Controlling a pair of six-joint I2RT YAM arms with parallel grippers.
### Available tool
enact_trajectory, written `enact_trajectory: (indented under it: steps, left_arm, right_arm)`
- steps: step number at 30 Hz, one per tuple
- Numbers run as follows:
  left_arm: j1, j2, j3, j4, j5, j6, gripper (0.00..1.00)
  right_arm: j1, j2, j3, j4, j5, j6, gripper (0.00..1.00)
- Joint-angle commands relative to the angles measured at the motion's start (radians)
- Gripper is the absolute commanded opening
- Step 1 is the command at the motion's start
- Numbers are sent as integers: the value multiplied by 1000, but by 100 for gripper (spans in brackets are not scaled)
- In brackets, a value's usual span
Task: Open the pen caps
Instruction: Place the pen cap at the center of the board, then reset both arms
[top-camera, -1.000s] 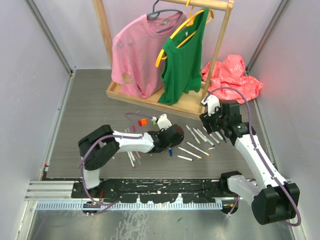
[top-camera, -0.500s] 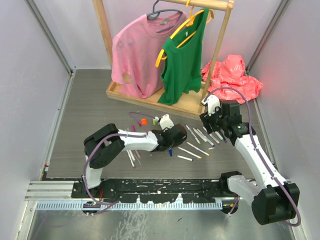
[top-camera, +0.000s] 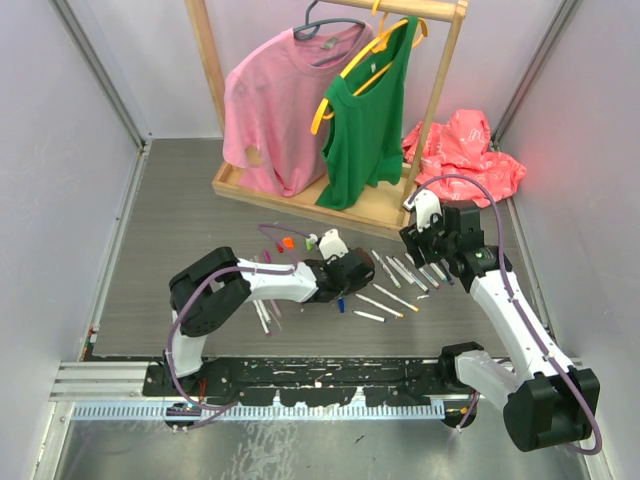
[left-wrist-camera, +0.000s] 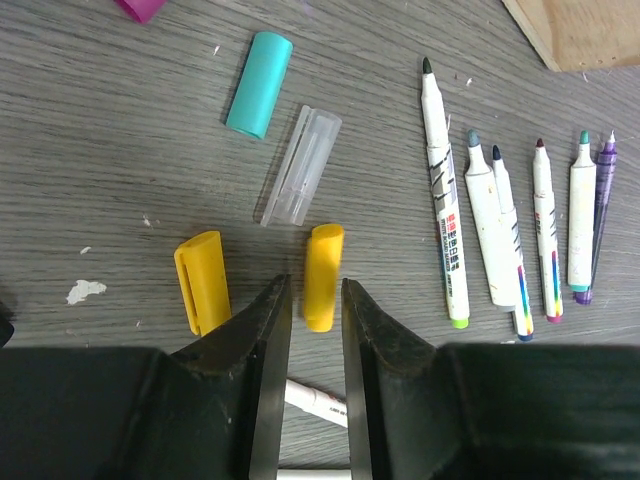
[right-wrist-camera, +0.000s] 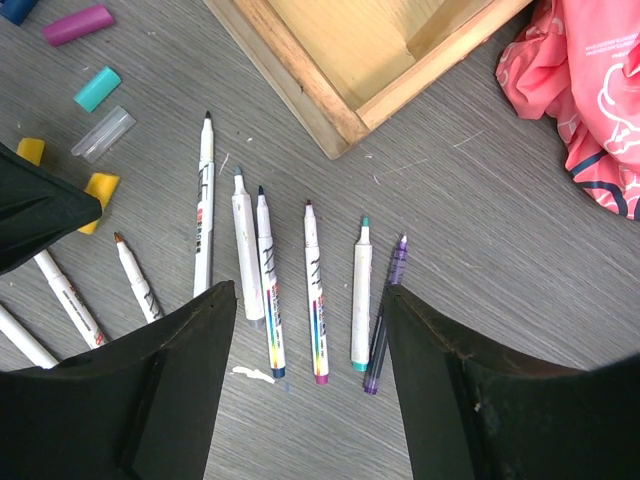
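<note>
My left gripper (left-wrist-camera: 317, 290) hangs low over the table, slightly open, its jaws either side of the near end of a yellow pen cap (left-wrist-camera: 323, 272) that lies loose on the wood. Beside it lie a second yellow cap with a clip (left-wrist-camera: 200, 282), a clear cap (left-wrist-camera: 302, 165), a teal cap (left-wrist-camera: 259, 83) and a purple one (left-wrist-camera: 140, 7). Several uncapped white markers (left-wrist-camera: 445, 200) lie in a row to the right. My right gripper (right-wrist-camera: 310, 290) is wide open above those markers (right-wrist-camera: 315, 300), holding nothing. From above, the left gripper (top-camera: 352, 270) and right gripper (top-camera: 425, 240) flank the marker row (top-camera: 395, 270).
The wooden clothes rack base (top-camera: 300, 190) with a pink shirt and a green top stands just behind the markers; its corner (right-wrist-camera: 330, 70) is close to the right gripper. A pink bag (top-camera: 465, 150) lies at the back right. More markers (top-camera: 265, 315) and an orange cap (top-camera: 288, 242) lie left.
The left gripper shifted a little to the right and its jaws parted; the yellow cap now lies free on the table between the tips. The right arm stayed put.
</note>
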Motion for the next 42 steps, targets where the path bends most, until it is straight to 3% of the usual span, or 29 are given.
enact_trajectory:
  steps: [1,11,22,25,31,34,38,42]
  left_arm:
    - [-3,3,33,-6,-36,-2,28]
    - [-3,-55,12,29,-13,32,29]
    - [-4,-327,-160,172,28,196,38]
    - [-3,-428,-237,237,47,342,52]
    - [21,-736,-407,231,11,689,97]
    - [115,-903,-439,150,63,803,98]
    - [351,-1090,-433,37,261,844,98]
    - [544,-1181,-350,-83,393,844,98]
  right_arm:
    - [-7,-22,2,47,-1,9,67]
    - [-9,-24,0,45,-11,8,68]
    - [-16,-45,10,21,-88,-2,78]
    - [-39,-68,40,-17,-194,-6,85]
    - [-72,-153,87,-28,-300,-25,100]
    - [-81,-158,142,-31,-323,-5,100]
    - [-107,-103,282,-79,-391,63,100]
    - [-113,-49,452,-92,-274,221,100]
